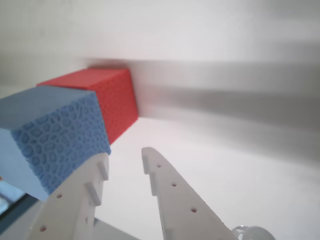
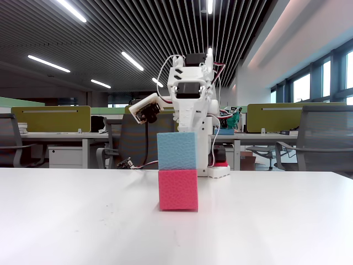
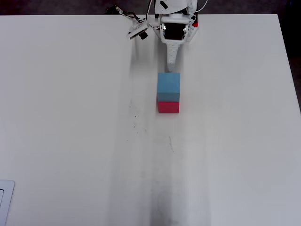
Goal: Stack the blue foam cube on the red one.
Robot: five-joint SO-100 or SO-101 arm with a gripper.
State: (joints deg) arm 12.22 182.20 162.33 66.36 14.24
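Note:
In the fixed view the blue foam cube sits squarely on top of the red one on the white table. The overhead view shows the blue cube covering most of the red cube. My gripper is just behind the stack, its tip at the blue cube's back edge. In the wrist view the gripper is open and empty. The blue cube lies beside the left finger, outside the jaws, with the red cube beyond it.
The arm's base stands at the table's far edge, with a small camera on a cable next to it. A pale object lies at the near left corner. Office desks and chairs stand behind the table.

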